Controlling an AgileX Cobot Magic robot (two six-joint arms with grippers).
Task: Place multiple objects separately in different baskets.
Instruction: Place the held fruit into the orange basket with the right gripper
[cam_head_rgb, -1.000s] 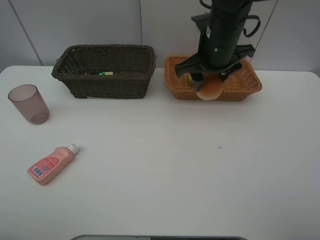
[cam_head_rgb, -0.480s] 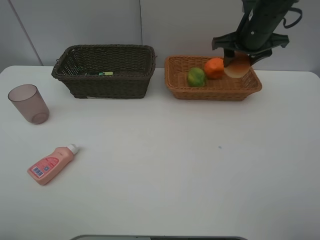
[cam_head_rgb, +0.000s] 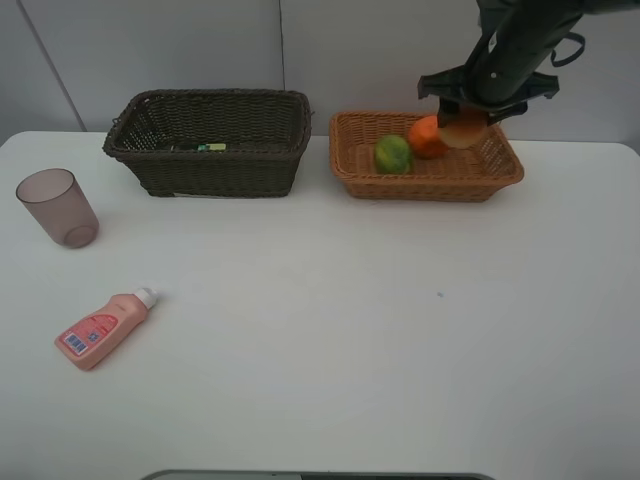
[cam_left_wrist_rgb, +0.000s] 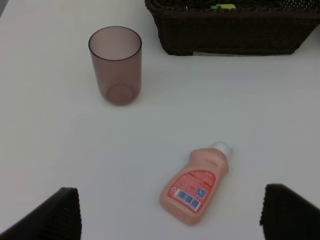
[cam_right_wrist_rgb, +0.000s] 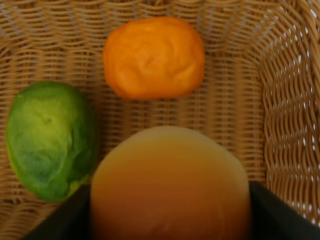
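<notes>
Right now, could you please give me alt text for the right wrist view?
The right claw grips a red-orange round fruit above the light wicker basket; inside lie an orange tangerine and a green-yellow oval fruit, apart.

My white table (cam_head_rgb: 400, 350) carries four things. At my left a cup (cam_head_rgb: 58, 208) stands upright, and a pink bottle (cam_head_rgb: 103, 329) lies on its side. Along the back sit a dark basket (cam_head_rgb: 220, 172) and a tan basket (cam_head_rgb: 430, 186), near each other.
</notes>
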